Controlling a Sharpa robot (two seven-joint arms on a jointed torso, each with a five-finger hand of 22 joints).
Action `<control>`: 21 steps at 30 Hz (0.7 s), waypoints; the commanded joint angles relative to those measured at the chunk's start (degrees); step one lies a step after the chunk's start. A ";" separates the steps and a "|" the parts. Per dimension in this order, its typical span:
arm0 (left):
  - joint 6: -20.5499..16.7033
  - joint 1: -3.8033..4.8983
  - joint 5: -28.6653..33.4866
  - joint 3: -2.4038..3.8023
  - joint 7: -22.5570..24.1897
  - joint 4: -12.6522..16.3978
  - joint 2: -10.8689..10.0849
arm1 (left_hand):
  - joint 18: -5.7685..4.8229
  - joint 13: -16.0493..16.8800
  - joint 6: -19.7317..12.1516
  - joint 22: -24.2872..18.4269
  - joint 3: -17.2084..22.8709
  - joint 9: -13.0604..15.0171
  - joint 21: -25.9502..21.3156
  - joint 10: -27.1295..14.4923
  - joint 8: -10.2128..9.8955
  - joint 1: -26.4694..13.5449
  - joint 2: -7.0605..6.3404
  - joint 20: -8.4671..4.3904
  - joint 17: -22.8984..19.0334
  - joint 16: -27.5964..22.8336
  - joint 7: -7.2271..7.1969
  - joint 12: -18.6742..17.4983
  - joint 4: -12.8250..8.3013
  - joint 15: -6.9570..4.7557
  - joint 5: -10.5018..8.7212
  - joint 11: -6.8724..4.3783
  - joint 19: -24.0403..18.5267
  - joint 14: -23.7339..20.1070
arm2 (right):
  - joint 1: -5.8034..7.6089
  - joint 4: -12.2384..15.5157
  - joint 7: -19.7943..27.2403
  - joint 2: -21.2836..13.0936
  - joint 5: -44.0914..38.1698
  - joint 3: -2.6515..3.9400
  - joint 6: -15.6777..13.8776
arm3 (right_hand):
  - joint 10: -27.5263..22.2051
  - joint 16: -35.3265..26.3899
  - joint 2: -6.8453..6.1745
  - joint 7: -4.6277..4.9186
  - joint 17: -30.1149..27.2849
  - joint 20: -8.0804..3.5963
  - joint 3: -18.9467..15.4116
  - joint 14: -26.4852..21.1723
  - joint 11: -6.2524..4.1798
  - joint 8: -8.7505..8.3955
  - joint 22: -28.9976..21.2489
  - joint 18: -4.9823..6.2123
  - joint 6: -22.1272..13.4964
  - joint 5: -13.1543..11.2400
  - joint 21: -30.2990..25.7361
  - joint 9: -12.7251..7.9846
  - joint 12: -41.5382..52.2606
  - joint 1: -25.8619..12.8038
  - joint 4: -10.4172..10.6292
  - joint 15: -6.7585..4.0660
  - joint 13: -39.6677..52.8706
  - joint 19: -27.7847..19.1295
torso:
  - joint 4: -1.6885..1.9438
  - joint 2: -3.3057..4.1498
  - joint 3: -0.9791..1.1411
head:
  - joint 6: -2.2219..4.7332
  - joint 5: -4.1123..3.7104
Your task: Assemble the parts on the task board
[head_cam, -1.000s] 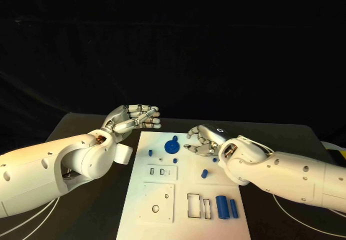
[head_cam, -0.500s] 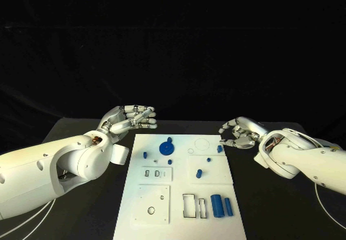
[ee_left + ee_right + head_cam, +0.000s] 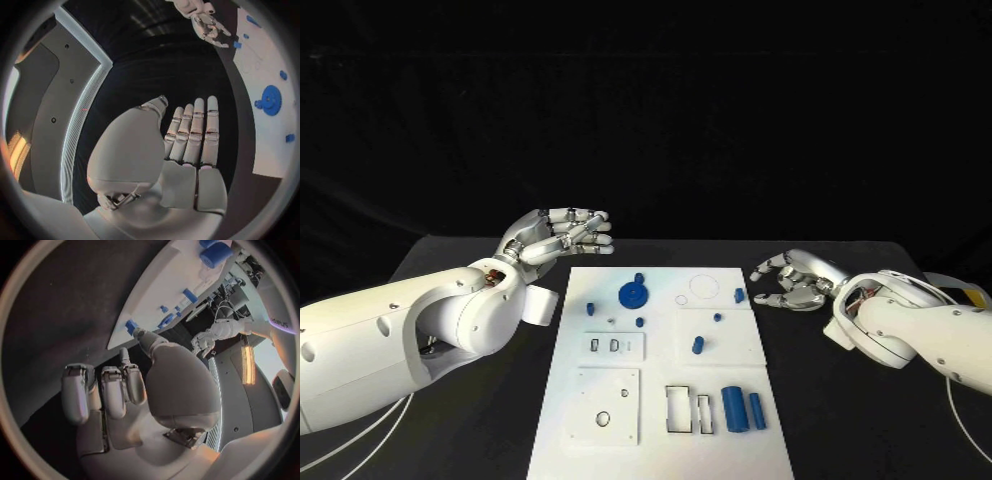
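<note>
Lying loose across the white task board (image 3: 661, 400) at mid-table: a blue gear (image 3: 633, 295) at the far left, small blue pegs (image 3: 698, 347) mid-board, two blue cylinders (image 3: 744, 411) near right. Off its far corners, left hand (image 3: 564, 236) with fingers extended and right hand (image 3: 795, 281) curled, holding nothing visible. Likely risks: knocking the unseated pegs or shifting the board on reaching in.

Matt white plastic task board (image 3: 661, 400), smooth blue plastic parts (image 3: 744, 411), dull black table (image 3: 459, 270), glossy silver-metal hands (image 3: 567, 235).
</note>
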 commanded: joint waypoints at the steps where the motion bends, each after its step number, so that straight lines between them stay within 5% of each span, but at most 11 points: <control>1: 1.14 0.05 0.07 0.04 0.51 0.00 0.18 | 0.72 0.08 -0.39 -0.07 0.30 -0.09 -0.34 -0.05 -0.21 0.24 -0.34 0.25 0.09 -0.21 1.85 -0.32 0.01 0.12 -0.16 0.31 -0.10 -0.18 | -0.37 -0.59 0.16 0.65 -0.01 -0.01 -1.01 | 0.08 0.13 0.17 -0.07 14.20 -0.19 0.05 5.99 0.36 -0.29 8.34 0.00 -0.48 0.39 -0.25 -0.06 -0.02 0.44 -0.23 0.23 7.46 0.37 | 0.06 0.05 -0.12 | -0.16 0.06; 21: 1.21 0.05 0.07 0.04 0.44 -0.22 0.25 | 0.72 0.08 -0.39 -0.07 0.30 -0.09 -0.34 -0.05 -0.21 0.24 -0.34 0.25 0.09 -0.21 1.85 -0.32 0.01 0.12 -0.16 0.31 -0.10 -0.18 | -1.74 -1.98 -0.32 3.58 0.51 -0.05 -2.16 | 0.56 0.20 1.38 0.20 14.46 0.12 0.74 6.05 0.64 -0.28 8.60 -0.06 0.22 0.37 -0.05 0.08 0.43 0.20 -0.13 0.53 7.92 0.60 | -0.06 -0.04 -0.13 | -0.39 0.33</control>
